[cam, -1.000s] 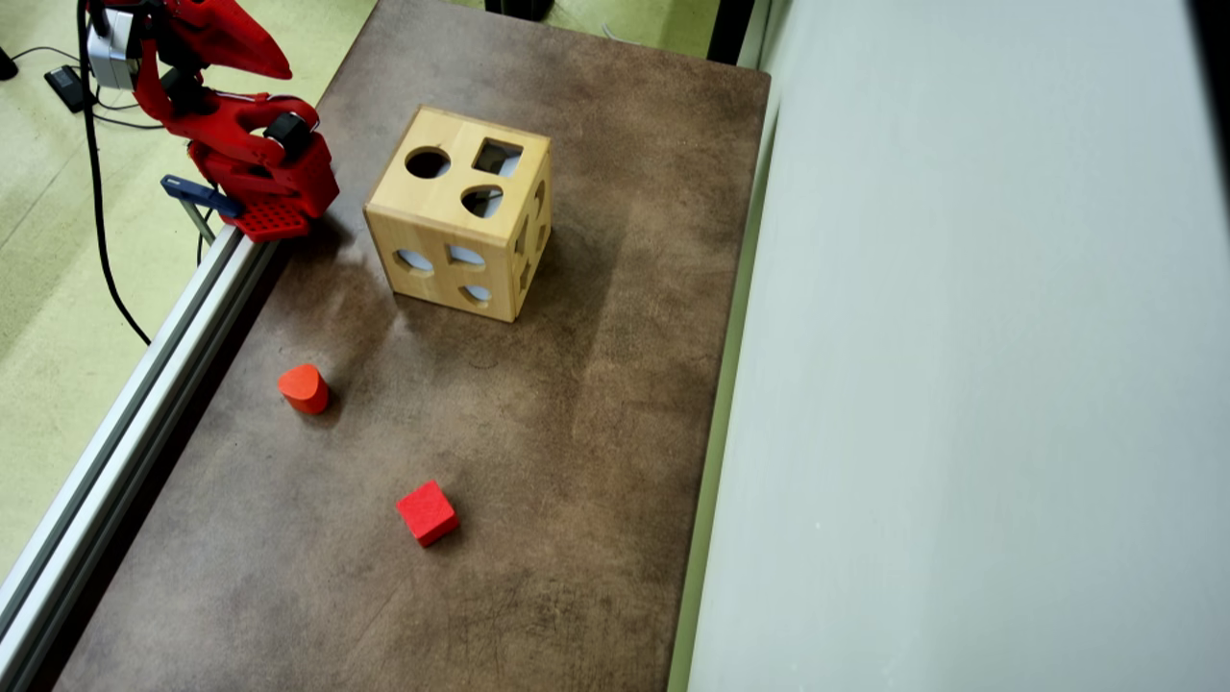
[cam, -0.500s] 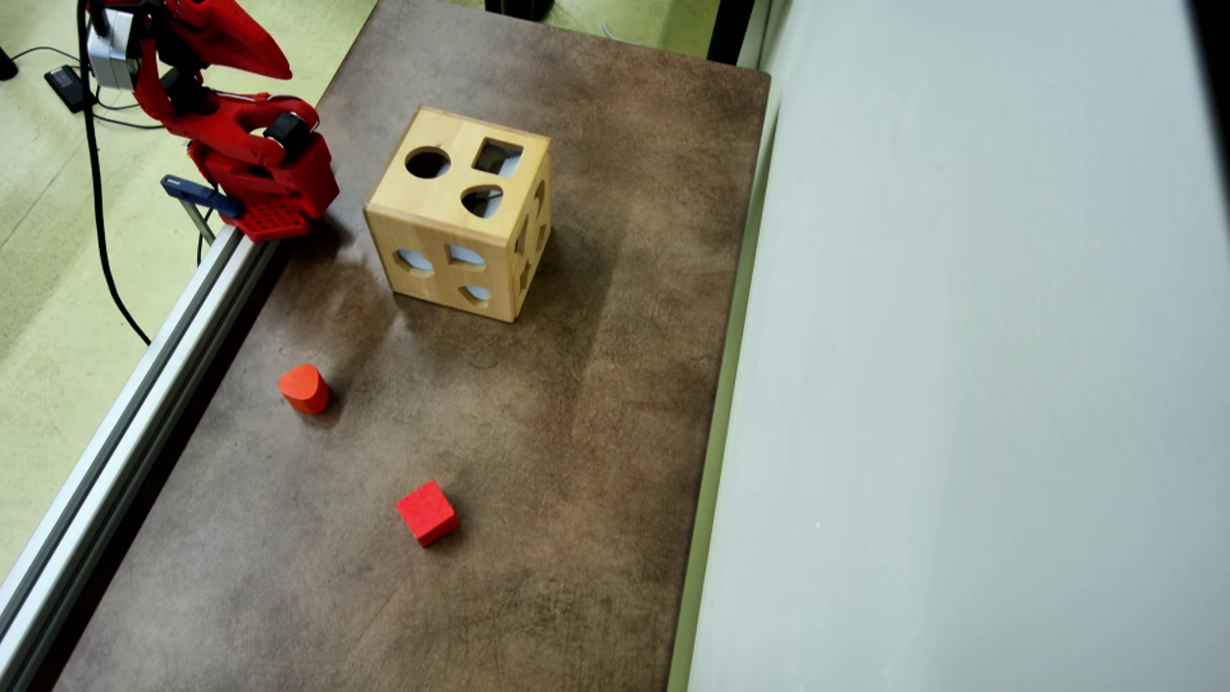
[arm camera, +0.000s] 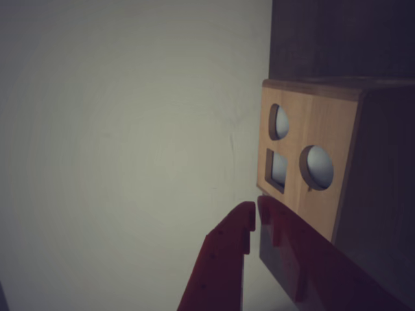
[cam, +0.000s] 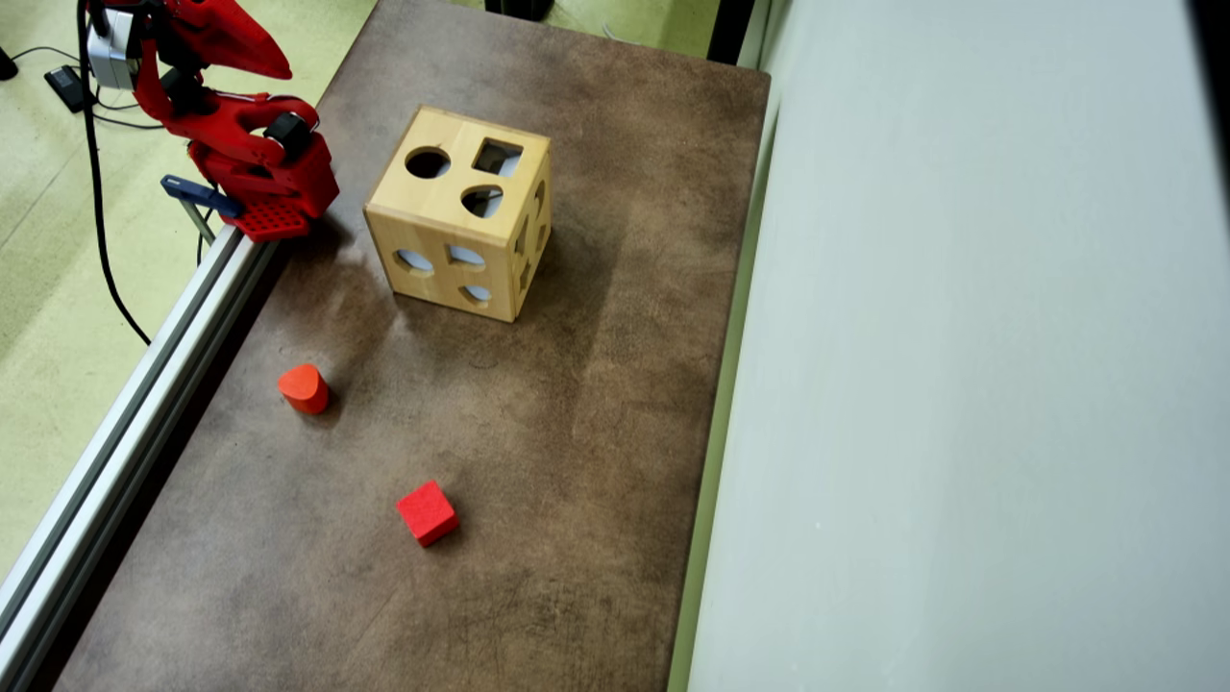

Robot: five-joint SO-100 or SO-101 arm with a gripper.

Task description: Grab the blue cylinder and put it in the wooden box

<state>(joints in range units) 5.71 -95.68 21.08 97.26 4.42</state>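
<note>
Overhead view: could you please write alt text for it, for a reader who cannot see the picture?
A light wooden box with shaped holes stands on a brown table, with a red robot arm folded at the table's upper-left edge. An orange-red rounded block and a red cube lie apart nearer the camera; no blue cylinder is visible.

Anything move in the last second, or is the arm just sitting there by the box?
Nothing visibly changed in the overhead view. The arm stays folded at the table's left edge, the wooden box is in the same spot, and the orange-red rounded block and red cube have not shifted. The gripper looks shut and empty; no blue cylinder is visible.
</note>
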